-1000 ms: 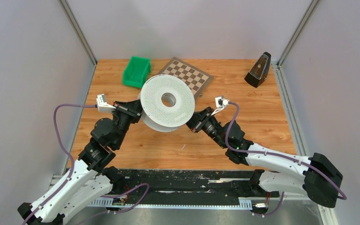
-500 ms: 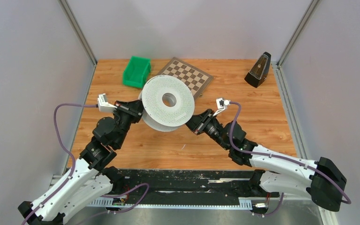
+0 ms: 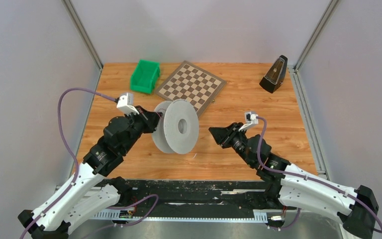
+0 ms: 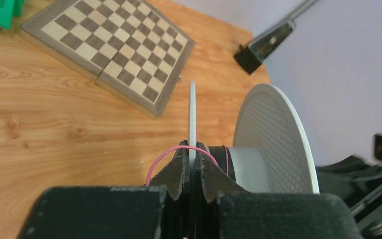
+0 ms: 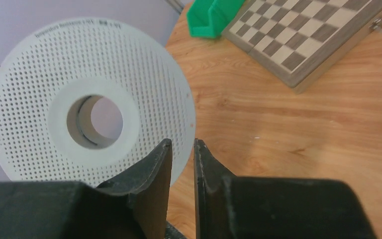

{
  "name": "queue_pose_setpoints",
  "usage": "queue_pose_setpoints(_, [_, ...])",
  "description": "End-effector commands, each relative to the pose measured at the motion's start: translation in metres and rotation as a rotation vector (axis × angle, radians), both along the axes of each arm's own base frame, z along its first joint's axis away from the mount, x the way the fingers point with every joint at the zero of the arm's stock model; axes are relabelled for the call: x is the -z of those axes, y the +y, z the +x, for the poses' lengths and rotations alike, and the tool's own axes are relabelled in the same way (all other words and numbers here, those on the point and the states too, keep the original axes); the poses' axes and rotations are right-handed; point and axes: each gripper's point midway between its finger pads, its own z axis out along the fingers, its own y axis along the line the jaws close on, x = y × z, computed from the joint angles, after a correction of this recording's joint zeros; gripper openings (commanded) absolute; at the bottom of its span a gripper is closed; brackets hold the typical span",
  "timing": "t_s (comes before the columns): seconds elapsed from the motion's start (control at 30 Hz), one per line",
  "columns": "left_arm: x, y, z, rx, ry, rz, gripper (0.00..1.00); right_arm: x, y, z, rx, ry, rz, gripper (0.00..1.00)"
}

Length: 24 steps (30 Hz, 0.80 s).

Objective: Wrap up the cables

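Clamped by left gripper (image 4: 191,154): spool flange (image 4: 192,112) — to be held upright; right gripper (image 5: 181,147) barely parted, empty — pink cable (image 4: 159,159) best guided onto hub (image 4: 248,169).

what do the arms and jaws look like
The left arm and right arm match: white shells near the bases, black joints further out, black tapered jaws. A purple cable loops along each to a small white wrist camera.
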Motion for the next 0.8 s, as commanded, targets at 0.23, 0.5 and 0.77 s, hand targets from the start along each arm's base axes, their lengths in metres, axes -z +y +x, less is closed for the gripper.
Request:
queue_pose_setpoints(0.23, [-0.016,-0.031,-0.050,0.477,-0.115,0.277,0.00,-0.106,-0.016,-0.023,-0.159,-0.582,-0.354,0.30])
queue_pose_setpoints(0.5, [-0.013,-0.052,-0.090,0.800,-0.192,0.357,0.00,-0.121,0.030,-0.040,-0.505,-0.985,-0.636,0.31])
queue_pose_setpoints(0.77, [-0.004,-0.061,-0.125,1.072,-0.247,0.405,0.00,-0.143,0.061,-0.055,-0.816,-1.148,-0.538,0.45])
